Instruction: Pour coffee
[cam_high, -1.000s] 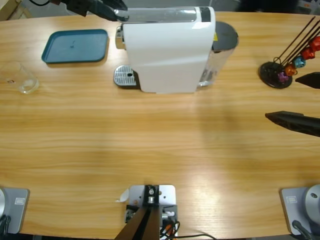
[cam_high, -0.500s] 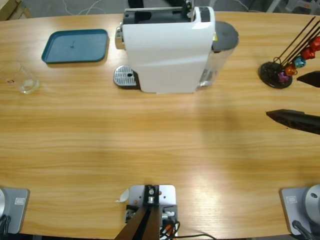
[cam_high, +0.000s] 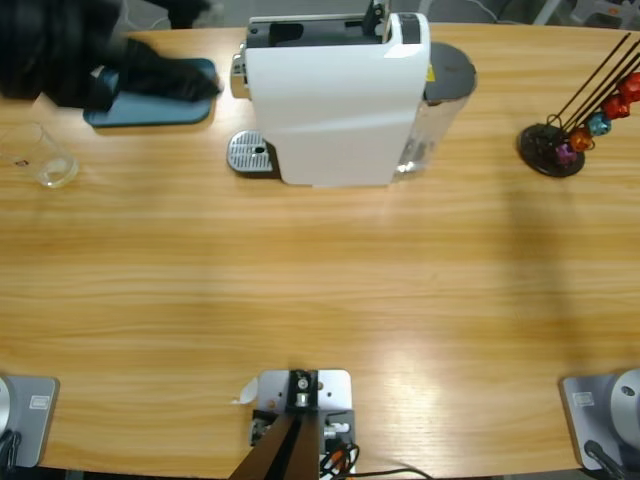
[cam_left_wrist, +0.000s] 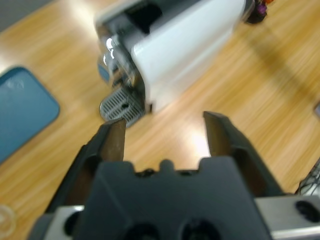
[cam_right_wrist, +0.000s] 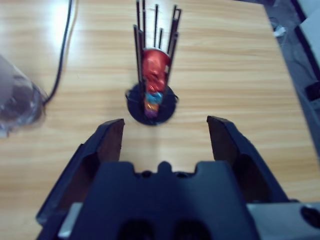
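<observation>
The glass (cam_high: 45, 162) stands near the left hand (cam_left_wrist: 165, 131), jaws apart.

desk (cam_high: 300, 290): varnished wood grain | coffee machine (cam_high: 335, 100): glossy white plastic | drip grate (cam_high: 250, 153): perforated metal | tray (cam_high: 150, 110): matt teal plastic

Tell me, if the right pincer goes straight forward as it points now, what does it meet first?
Probably the capsule stand: it sits nearly centred ahead of the open right pincer, with only bare table between. Depth is unclear.
</observation>
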